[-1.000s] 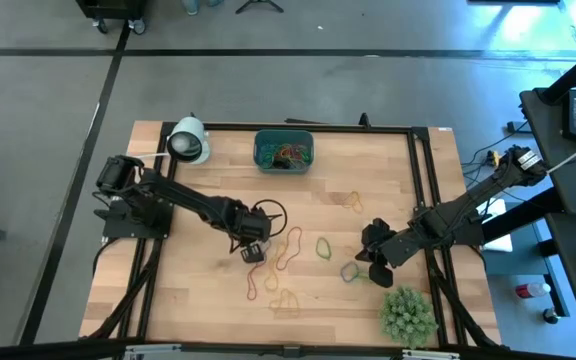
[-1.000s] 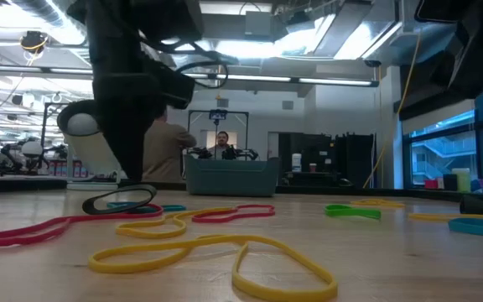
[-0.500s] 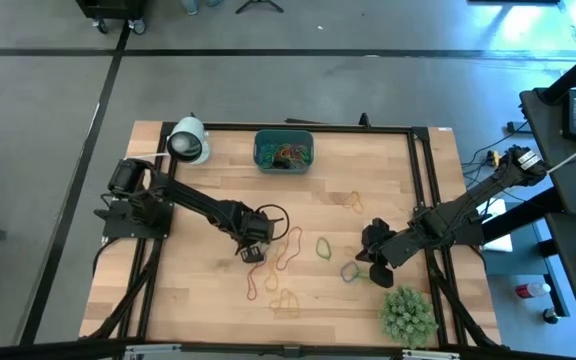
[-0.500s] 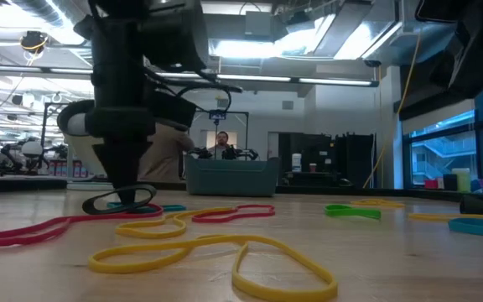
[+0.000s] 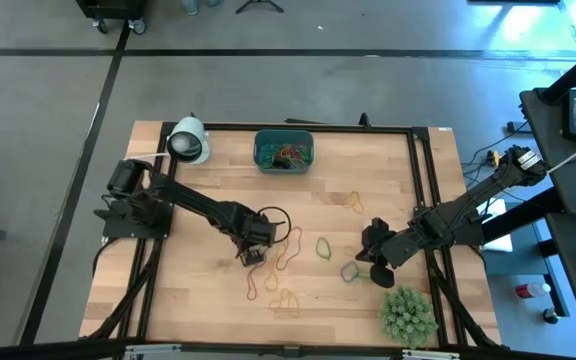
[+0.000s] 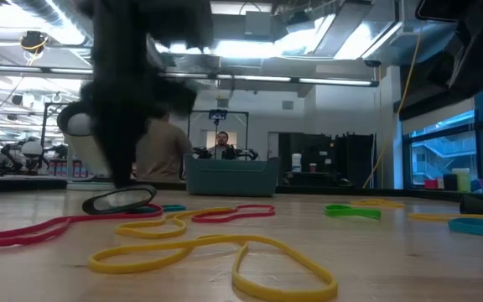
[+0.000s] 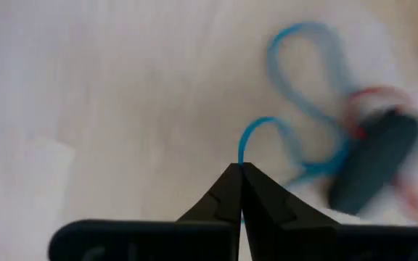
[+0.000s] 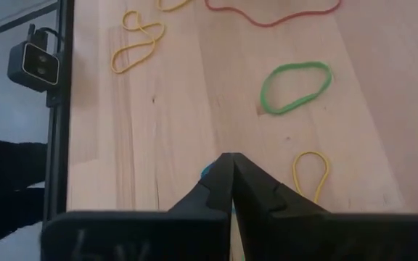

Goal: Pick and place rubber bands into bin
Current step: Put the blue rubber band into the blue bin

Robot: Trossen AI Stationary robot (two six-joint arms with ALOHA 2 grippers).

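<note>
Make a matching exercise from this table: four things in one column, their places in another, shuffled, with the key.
Things:
1. bin
2. spiky green plant
3. white roll
4. left hand

Places in the high view:
A. near right corner of the table
B. far edge, middle, with rubber bands inside
C. far left corner
D. mid-table, shut on a blue rubber band

Pairs: 1-B, 2-A, 3-C, 4-D

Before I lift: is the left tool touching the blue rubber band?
Touching. In the left wrist view, the shut left tool pinches the blue rubber band at its tip.
</note>
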